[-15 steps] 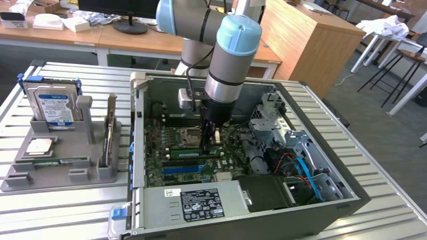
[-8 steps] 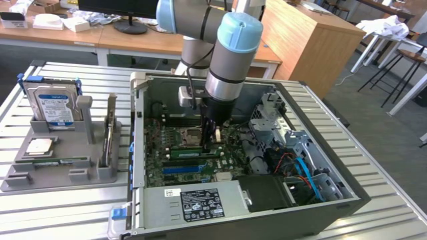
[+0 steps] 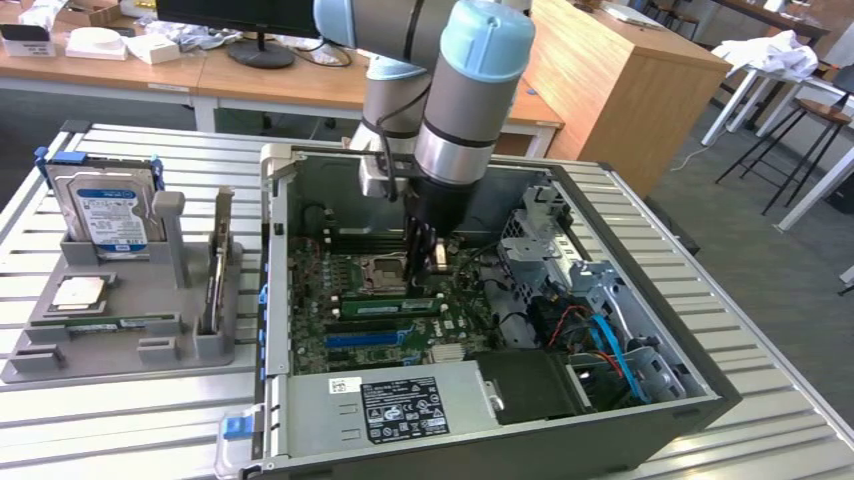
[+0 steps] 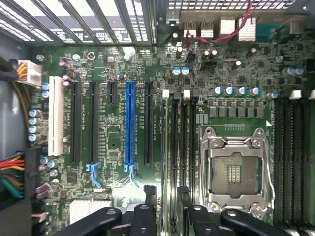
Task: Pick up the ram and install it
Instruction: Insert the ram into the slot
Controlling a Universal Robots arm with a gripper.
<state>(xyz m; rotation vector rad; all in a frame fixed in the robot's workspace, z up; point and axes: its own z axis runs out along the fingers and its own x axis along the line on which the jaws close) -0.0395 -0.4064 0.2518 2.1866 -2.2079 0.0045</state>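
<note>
The exterior view takes in the whole open case (image 3: 641, 400) on a slatted metal table (image 3: 134, 420), with a grey holder (image 3: 120, 350) beside it where a like green stick (image 3: 114, 322) lies flat. The wrist view brings the board (image 4: 113, 142) close. The ram (image 3: 390, 305) (thin, green, seen edge-on from above) stands in a black slot beside the square metal CPU socket (image 4: 235, 169). The gripper (image 4: 166, 192) hangs over that slot's end, its black fingers (image 4: 146, 209) wide apart and clasping nothing.

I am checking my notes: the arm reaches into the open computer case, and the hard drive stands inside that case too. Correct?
No. The arm reaches into the open computer case, but the hard drive stands outside it, in the gray holder, as the exterior view shows.
</note>
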